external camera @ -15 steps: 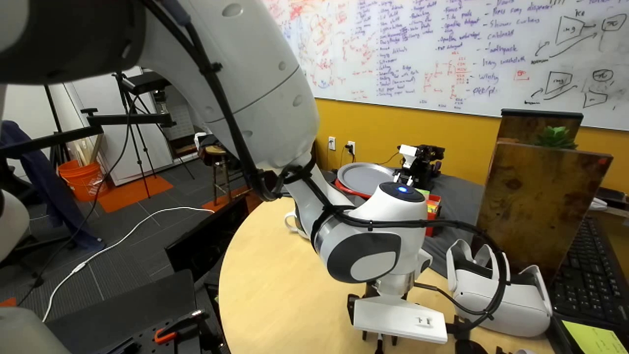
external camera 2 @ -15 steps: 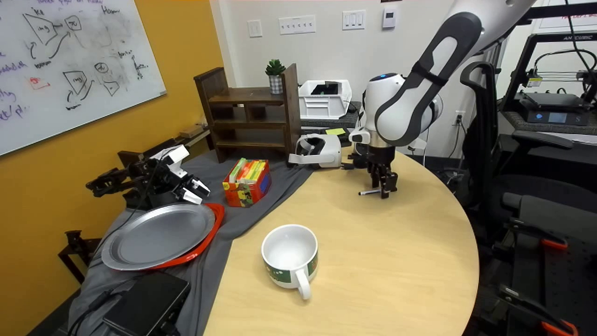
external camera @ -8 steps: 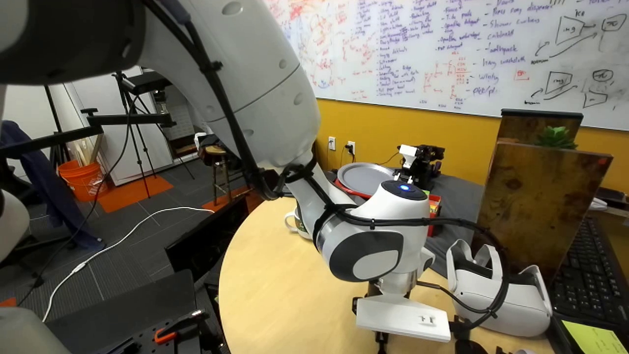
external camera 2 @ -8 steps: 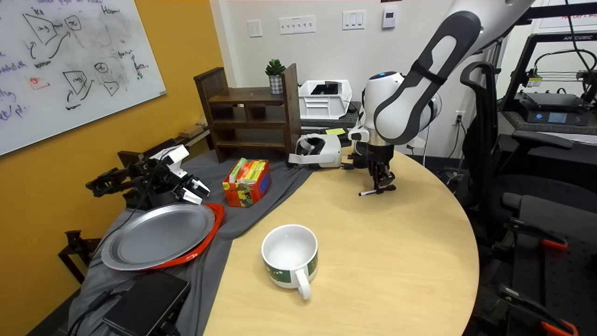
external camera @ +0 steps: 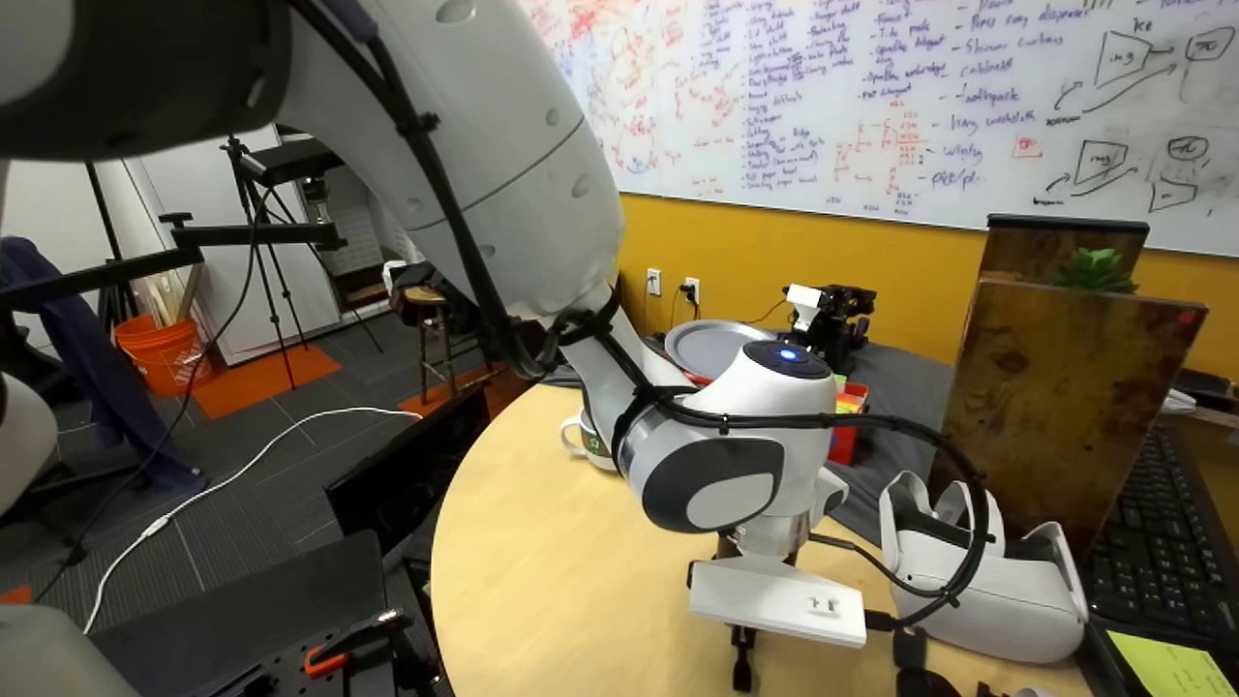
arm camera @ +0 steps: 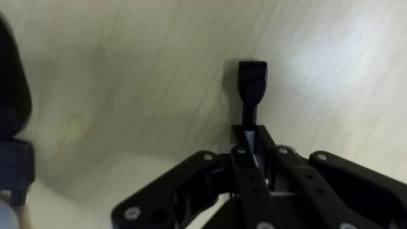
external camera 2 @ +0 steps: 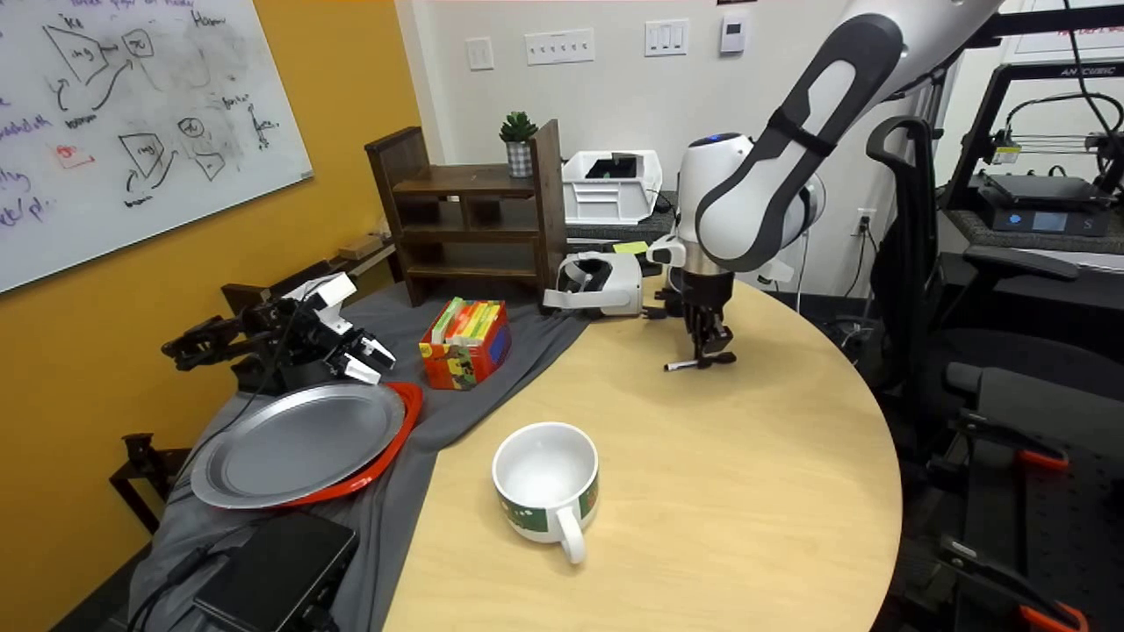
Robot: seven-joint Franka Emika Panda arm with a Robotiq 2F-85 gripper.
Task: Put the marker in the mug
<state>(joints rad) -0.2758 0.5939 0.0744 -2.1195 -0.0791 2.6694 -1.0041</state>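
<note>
Snugly between closed fingers (arm camera: 266, 140), in their grip, the marker (arm camera: 250, 115), both ends out.

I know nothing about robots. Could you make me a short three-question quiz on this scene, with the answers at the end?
1. What is the gripper closed on? A: a headset; B: a marker; C: a red carton.
2. True or false: the marker is already in the mug.
3. Fill in the missing word: the potted plant stands on a brown wooden ____.

Key
1. B: the wrist view shows the marker clamped in the gripper.
2. False: the mug stands on the table, well apart from the marker.
3. Shelf.
</note>
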